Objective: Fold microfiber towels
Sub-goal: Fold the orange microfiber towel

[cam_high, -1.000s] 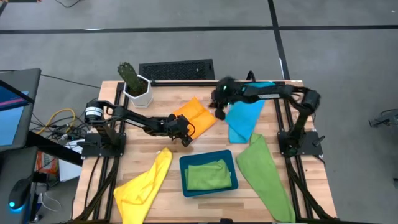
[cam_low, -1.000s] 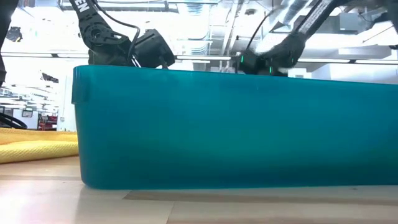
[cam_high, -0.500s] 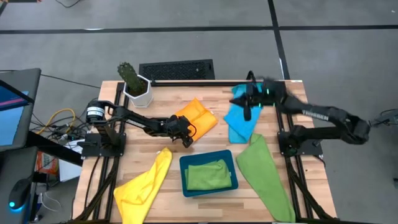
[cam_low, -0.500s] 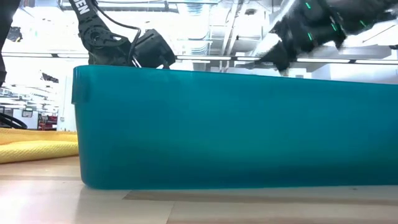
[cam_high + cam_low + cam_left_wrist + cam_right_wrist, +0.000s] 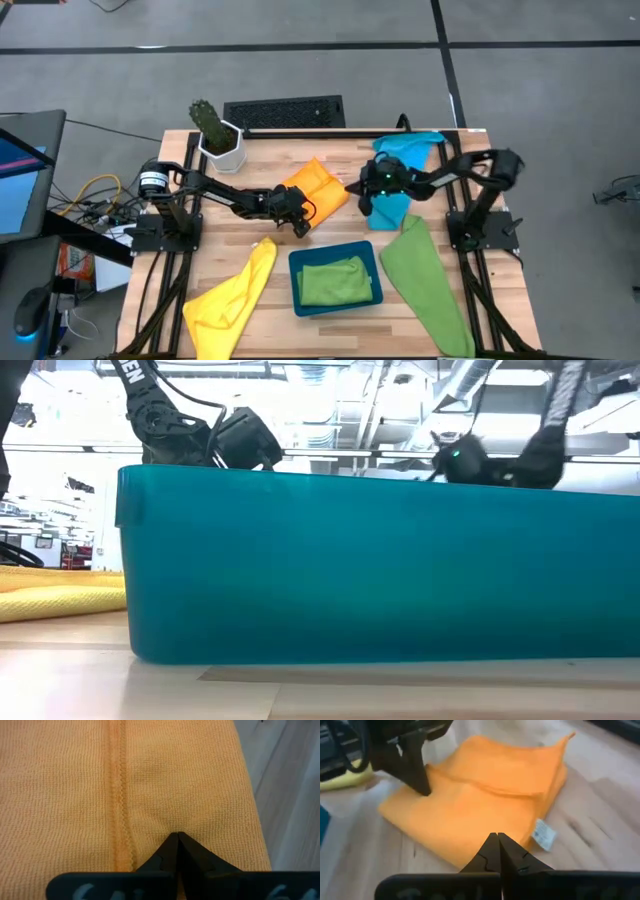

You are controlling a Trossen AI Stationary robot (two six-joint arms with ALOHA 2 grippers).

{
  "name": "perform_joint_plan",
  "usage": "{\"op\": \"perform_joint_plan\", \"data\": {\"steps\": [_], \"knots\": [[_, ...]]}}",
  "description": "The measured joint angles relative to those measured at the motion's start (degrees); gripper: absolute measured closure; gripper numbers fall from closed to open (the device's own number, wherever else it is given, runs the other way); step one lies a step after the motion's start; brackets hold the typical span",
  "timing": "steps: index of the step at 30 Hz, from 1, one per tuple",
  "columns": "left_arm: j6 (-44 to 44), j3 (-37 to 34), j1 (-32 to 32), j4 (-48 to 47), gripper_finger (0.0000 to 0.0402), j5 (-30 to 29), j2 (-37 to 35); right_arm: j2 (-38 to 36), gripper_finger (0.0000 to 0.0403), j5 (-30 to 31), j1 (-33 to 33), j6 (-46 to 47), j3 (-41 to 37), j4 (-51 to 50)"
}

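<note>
High view: folded orange towel (image 5: 318,188); left hand (image 5: 299,222) pressed together on its edge.

Wooden table (image 5: 340,225) under towels (image 5: 318,187), tray (image 5: 296,265), potted cactus (image 5: 212,128).

A pale wooden table (image 5: 330,310) stands on a grey floor (image 5: 300,70) crossed by dark lines. A dark teal rectangular tray (image 5: 375,268) sits near the table's front edge. At the back left corner, a cactus (image 5: 205,118) stands in a white pot (image 5: 224,151). Just beside it, a black keyboard (image 5: 284,111) lies along the back edge. Tangled cables (image 5: 90,195) lie left of the table.
</note>
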Motion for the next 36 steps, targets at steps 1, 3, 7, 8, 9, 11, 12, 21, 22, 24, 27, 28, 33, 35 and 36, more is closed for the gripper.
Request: {"op": "perform_joint_plan", "data": {"steps": [1, 3, 7, 8, 9, 11, 12, 21, 22, 24, 27, 28, 33, 35, 36], "knots": [[0.0, 0.0, 0.0, 0.0, 0.0402, -0.1, 0.0, 1.7, 0.0394, -0.3, -0.2, -0.2, 0.6, 0.5], [0.0, 0.0, 0.0, 0.1, 0.0402, 0.0, 0.0, 5.6, 0.0393, -1.0, -0.4, -0.8, 2.4, 0.2], [-0.3, 0.0, 0.0, -0.7, 0.0401, 0.8, -1.0, 10.1, 0.0393, -2.1, -0.8, -0.2, 4.3, 0.6], [-0.5, -0.1, -0.1, -1.3, 0.0401, 1.0, -1.4, 10.7, 0.0394, -2.3, -1.2, 0.0, 4.5, 0.9], [-0.5, -0.1, -0.1, -2.4, 0.0401, 1.0, -2.1, 11.1, 0.0394, -2.6, -1.6, 0.3, 4.7, 1.1], [-0.5, -0.1, -0.1, -4.8, 0.0401, 0.9, -3.6, 10.2, 0.0394, -3.2, -2.6, 0.7, 4.6, 0.1], [-0.5, -0.1, -0.1, -6.2, 0.0401, 0.9, -4.3, 8.9, 0.0394, -3.2, -3.1, 0.7, 4.4, -0.8], [-1.4, 0.0, -0.2, -7.5, 0.0401, -9.7, -12.2, 0.6, 0.0392, -3.4, -1.1, -3.4, 4.4, 3.5], [-1.4, -0.1, 0.0, -7.6, 0.0401, -11.4, -12.2, 1.6, 0.0392, -3.2, -0.6, -3.6, 4.9, 4.8], [-2.3, -0.9, 1.0, -7.5, 0.0401, -11.7, -12.0, 4.5, 0.0393, -3.0, 0.1, -4.0, 6.1, 5.6], [-3.6, -1.8, 2.2, -7.2, 0.0401, -8.6, -10.9, 10.4, 0.0392, -2.5, 0.3, -3.7, 9.3, 5.3], [-3.6, -2.0, 2.3, -7.2, 0.0401, -7.6, -10.8, 12.2, 0.0392, -2.5, 0.3, -3.3, 10.4, 5.6], [-5.2, -3.6, 3.3, -7.9, 0.0401, -8.0, -11.1, 20.3, 0.0392, -3.0, -0.3, 0.9, 15.9, 5.2], [-5.8, -3.6, 4.7, -7.9, 0.0401, -7.5, -13.1, 20.6, 0.0392, -4.0, -0.6, 2.8, 17.0, 5.5], [-5.9, -3.3, 5.4, -7.7, 0.0401, -7.4, -14.4, 19.7, 0.0392, -4.9, -0.6, 3.5, 16.8, 5.2]]}}
